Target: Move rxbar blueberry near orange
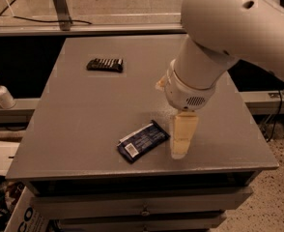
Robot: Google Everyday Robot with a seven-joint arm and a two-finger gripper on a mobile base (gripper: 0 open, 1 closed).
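Observation:
The rxbar blueberry lies flat and slantwise near the front edge of the grey table, its white label end towards the front left. My gripper hangs from the big white arm just right of the bar, low over the table and close to the bar's right end. It holds nothing that I can see. The orange does not show; the arm covers the right part of the table.
A black bar with white stripes lies at the back left of the table. A white pump bottle stands on a ledge to the left. Drawers are below the front edge, and a metal frame stands behind.

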